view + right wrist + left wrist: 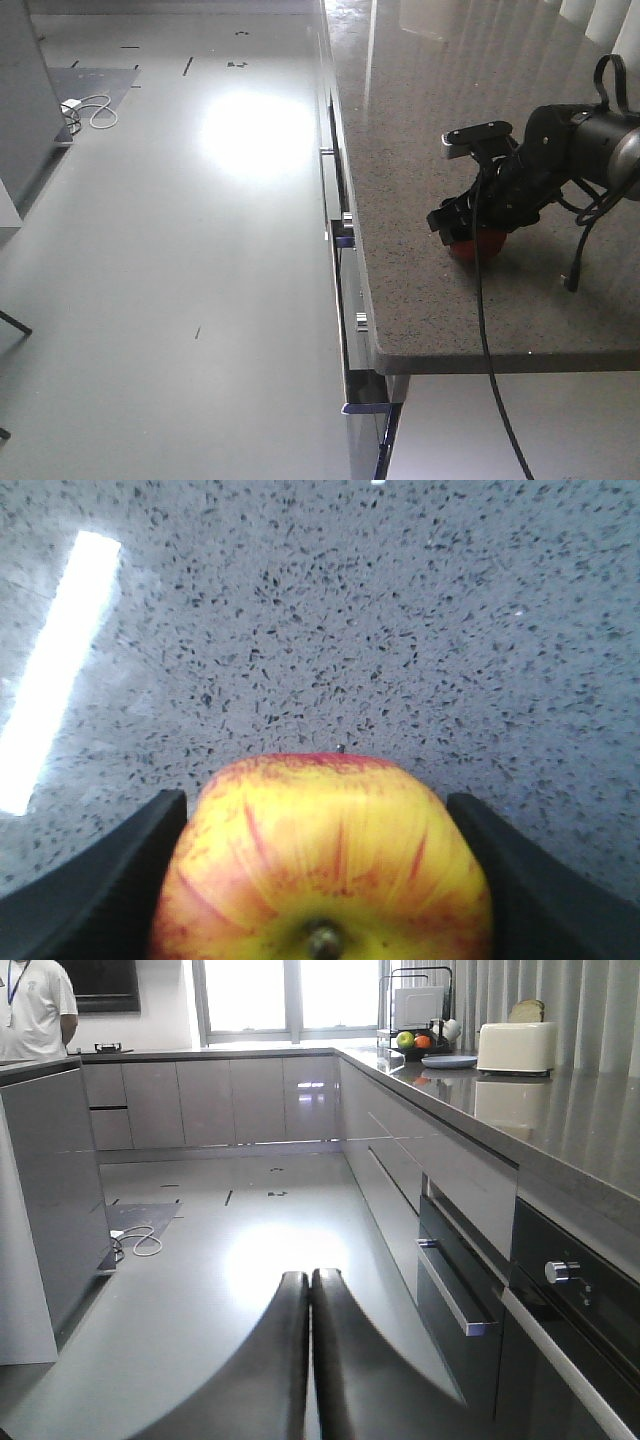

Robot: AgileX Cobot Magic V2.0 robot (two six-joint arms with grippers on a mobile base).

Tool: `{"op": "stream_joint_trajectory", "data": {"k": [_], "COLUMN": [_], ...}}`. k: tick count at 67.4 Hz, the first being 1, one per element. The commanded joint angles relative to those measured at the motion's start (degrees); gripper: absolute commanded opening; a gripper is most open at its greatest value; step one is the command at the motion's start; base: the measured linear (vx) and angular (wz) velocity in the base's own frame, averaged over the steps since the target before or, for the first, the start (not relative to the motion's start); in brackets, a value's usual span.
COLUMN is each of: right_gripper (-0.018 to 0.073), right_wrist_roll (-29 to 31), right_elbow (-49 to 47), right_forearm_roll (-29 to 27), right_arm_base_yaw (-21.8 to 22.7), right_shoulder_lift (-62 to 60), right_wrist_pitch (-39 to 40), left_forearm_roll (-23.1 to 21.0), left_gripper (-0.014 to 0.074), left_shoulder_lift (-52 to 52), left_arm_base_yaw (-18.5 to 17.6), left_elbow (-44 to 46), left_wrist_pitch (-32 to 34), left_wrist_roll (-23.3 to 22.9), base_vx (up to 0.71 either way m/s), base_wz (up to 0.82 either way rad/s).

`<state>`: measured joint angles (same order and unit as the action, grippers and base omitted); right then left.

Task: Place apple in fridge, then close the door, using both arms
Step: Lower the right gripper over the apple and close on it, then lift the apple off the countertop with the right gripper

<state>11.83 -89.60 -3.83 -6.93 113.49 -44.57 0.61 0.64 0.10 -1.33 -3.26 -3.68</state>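
Note:
The apple (480,245) rests on the speckled grey countertop (430,120), near its front edge. In the right wrist view the apple (325,860) is yellow with red streaks, stem facing the camera. My right gripper (468,230) reaches down from the right and is shut on it, both black fingers (110,870) pressed against its sides. My left gripper (310,1278) is shut with nothing in it, held high over the glossy floor and pointing along the cabinets. The fridge and the door are out of view.
Drawer handles (345,215) jut out below the counter edge. An oven with a knob (560,1272) and a drawer handle (450,1295) stand right of the left gripper. A toaster (515,1048) and fruit bowl (415,1042) sit far back. A person (35,1005) stands far left; a cable (140,1243) lies on the floor.

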Motion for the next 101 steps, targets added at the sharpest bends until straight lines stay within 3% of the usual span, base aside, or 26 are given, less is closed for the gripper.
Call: {"op": "stream_joint_trajectory", "data": {"k": [1,14,22,30,41,60,83,101], "right_gripper": [0.0232,0.0162,0.0146,0.0148,0.0148,0.0149,0.015,0.015], "right_wrist_roll": [-0.16,-0.27,-0.28,4.96,9.48,9.54,9.55,9.41], "right_elbow": [-1.91,-1.79,1.86,10.07,19.63,33.18,46.65,51.31], "right_forearm_roll": [0.24,-0.49,-6.0,-11.7,-15.51,-17.09,-19.08,-20.26], "right_arm_base_yaw": [0.15,0.15,0.08,-1.24,-4.24,-9.17,-9.18,-9.13], "right_shoulder_lift": [-5.79,-11.19,-16.96,-24.53,-33.64,-47.66,-64.61,-76.26], "right_wrist_pitch": [1.06,-3.73,-4.16,-0.6,0.03,0.15,-0.77,-7.26], "left_forearm_roll": [-0.61,-0.61,-0.61,-0.61,-0.61,-0.61,-0.61,-0.61], "left_gripper": [-0.0006,-0.0006,-0.0006,-0.0006,-0.0006,-0.0006,-0.0006,-0.0006], "left_shoulder_lift": [0.85,0.85,0.85,0.85,0.85,0.85,0.85,0.85], "left_arm_base_yaw": [0.05,0.05,0.05,0.05,0.05,0.05,0.05,0.05], "left_elbow": [0.94,0.94,0.94,0.94,0.94,0.94,0.94,0.94], "left_wrist_pitch": [4.33,4.33,4.33,4.33,4.33,4.33,4.33,4.33], "left_wrist_roll": [0.0,0.0,0.0,0.0,0.0,0.0,0.0,0.0], "base_vx": [0.0,0.0,0.0,0.0,0.0,0.0,0.0,0.0], "base_wz": [0.0,0.0,0.0,0.0,0.0,0.0,0.0,0.0]}}
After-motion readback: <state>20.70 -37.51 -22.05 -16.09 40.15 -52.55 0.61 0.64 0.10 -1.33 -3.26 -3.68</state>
